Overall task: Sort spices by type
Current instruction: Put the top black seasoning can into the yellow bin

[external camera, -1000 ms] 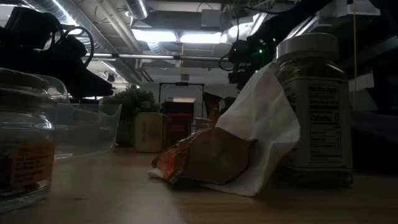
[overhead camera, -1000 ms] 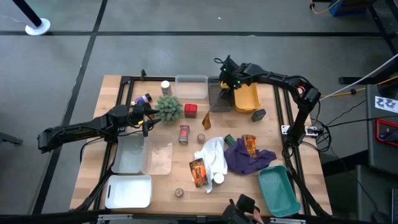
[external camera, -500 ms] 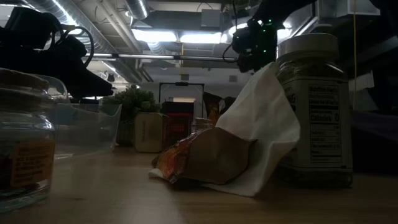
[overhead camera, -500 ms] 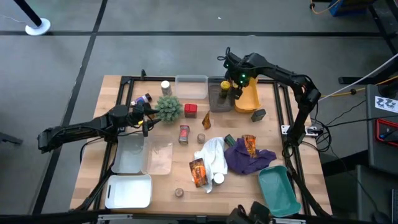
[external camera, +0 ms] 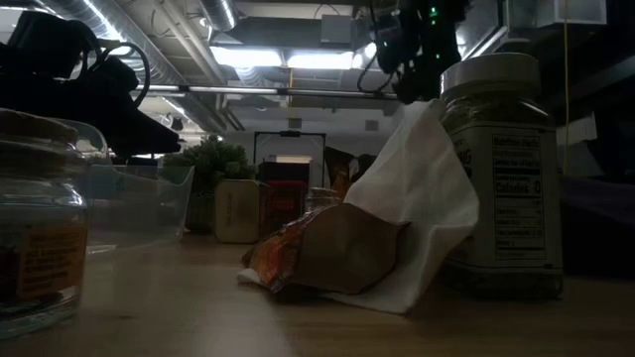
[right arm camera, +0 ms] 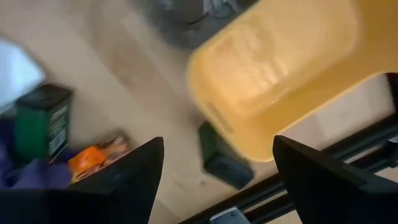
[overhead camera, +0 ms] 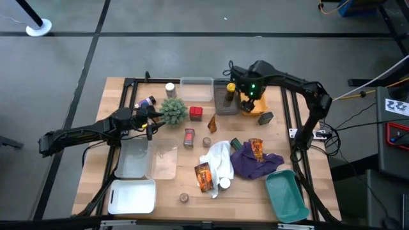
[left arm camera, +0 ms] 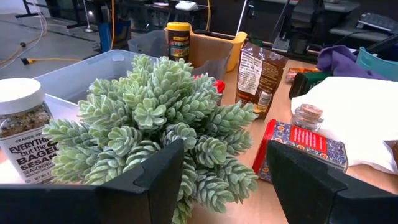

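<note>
Right hand (overhead camera: pixel 246 102): open, empty, over the yellow bin (overhead camera: pixel 254 101); dark tin (overhead camera: pixel 266 117) lies just beside it, toward the tabletop's right edge. Left hand (overhead camera: pixel 151 119): open, empty, against the green plant (overhead camera: pixel 173 111), well apart from that tin.

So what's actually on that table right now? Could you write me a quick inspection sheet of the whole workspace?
Surface: wooden table in a black frame.
Job's things: red tin, bagel-seasoning jar, orange packets, brown pouch, cork-topped jar, green tin and more, scattered.
Bins: yellow bin, teal tray, white tray, clear tubs.
Clutter: spiky green plant, white cloth, purple cloth.
Grippers: left gripper open, right beside the plant; right gripper open, above the yellow bin, holding nothing.
Cables: yellow cable right of the table.
Surroundings: grey floor; ceiling lights in the low view; no people seen.
</note>
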